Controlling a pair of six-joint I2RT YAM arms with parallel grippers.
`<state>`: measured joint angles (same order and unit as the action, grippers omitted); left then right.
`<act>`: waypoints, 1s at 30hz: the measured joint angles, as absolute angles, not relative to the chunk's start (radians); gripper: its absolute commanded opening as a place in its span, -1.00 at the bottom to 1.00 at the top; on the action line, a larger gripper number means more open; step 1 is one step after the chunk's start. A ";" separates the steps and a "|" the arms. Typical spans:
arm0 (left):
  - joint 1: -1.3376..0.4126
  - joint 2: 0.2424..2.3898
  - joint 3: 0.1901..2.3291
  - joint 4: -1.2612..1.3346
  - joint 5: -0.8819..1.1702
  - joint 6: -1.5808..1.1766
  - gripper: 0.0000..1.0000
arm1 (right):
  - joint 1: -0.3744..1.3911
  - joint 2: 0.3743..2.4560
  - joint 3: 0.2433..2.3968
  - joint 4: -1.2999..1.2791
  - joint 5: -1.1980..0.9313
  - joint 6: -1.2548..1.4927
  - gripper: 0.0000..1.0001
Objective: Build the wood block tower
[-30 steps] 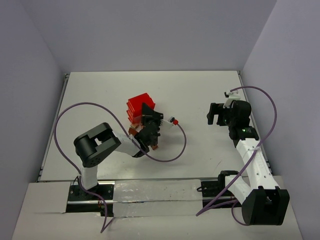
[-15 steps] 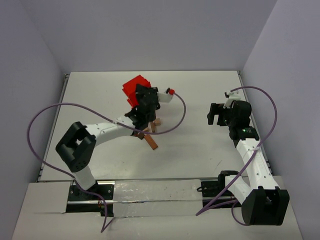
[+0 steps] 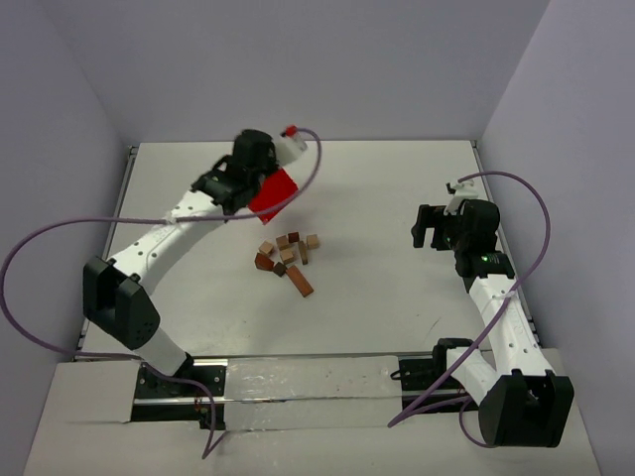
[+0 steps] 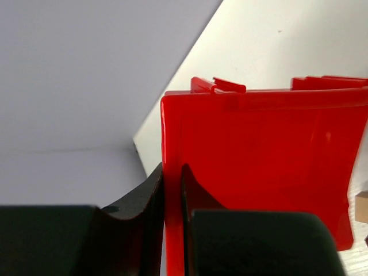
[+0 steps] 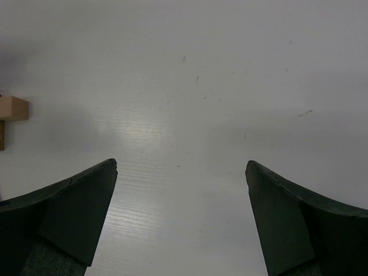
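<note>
The blocks (image 3: 288, 256) are seen lying loose in a small cluster on the table (image 3: 397, 178), and none is seen stacked on another. Tan, reddish-brown and dark pieces are mixed, some of them touching. A reddish-brown bar (image 3: 301, 283) is laid slanted at the near edge of the cluster.

The bin (image 3: 276, 191) is held tilted just beyond the blocks and to their left. Whether it touches the table cannot be told. Its thin red wall is clamped by the left gripper (image 4: 171, 172), whose dark fingers (image 4: 146, 195) are closed on it. In the left wrist view, one tan block (image 4: 362, 207) is glimpsed past the bin's lower right corner.

The right gripper (image 3: 429, 226) is found well to the right of the blocks, with its jaws spread wide and empty. In its wrist view, bare table and one tan block (image 5: 12, 108) at the left edge are shown.
</note>
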<state>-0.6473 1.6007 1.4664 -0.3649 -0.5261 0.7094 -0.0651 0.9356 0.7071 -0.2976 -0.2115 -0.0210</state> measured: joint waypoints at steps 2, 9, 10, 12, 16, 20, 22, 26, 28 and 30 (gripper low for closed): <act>-0.538 1.604 1.537 -0.441 -0.439 0.639 -0.99 | -0.066 0.936 0.707 -0.301 -0.213 -0.021 0.99; -0.109 1.645 1.675 -0.591 -0.167 0.428 -1.00 | -0.066 0.936 0.707 -0.304 -0.231 -0.025 0.99; -0.057 1.661 1.684 -0.607 -0.124 0.405 -1.00 | -0.066 0.936 0.707 -0.304 -0.232 -0.026 0.99; 0.051 1.705 1.701 -0.644 -0.028 0.362 -1.00 | -0.067 0.936 0.707 -0.306 -0.233 -0.028 0.99; 0.244 1.794 1.699 -0.688 0.112 0.317 -0.99 | -0.067 0.936 0.707 -0.308 -0.238 -0.028 0.99; 0.373 1.835 1.656 -0.698 0.150 0.326 -0.97 | -0.068 0.936 0.707 -0.308 -0.246 -0.030 0.99; 0.398 1.846 1.645 -0.701 0.162 0.342 -0.97 | -0.068 0.936 0.707 -0.308 -0.252 -0.032 0.99; 0.411 1.886 1.645 -0.700 0.189 0.370 -0.95 | -0.068 0.940 0.707 -0.309 -0.256 -0.035 0.99; 0.413 1.910 1.643 -0.697 0.206 0.376 -0.94 | -0.068 0.940 0.707 -0.308 -0.256 -0.036 0.99; 0.416 1.929 1.629 -0.689 0.222 0.375 -0.92 | -0.068 0.940 0.707 -0.308 -0.256 -0.036 0.99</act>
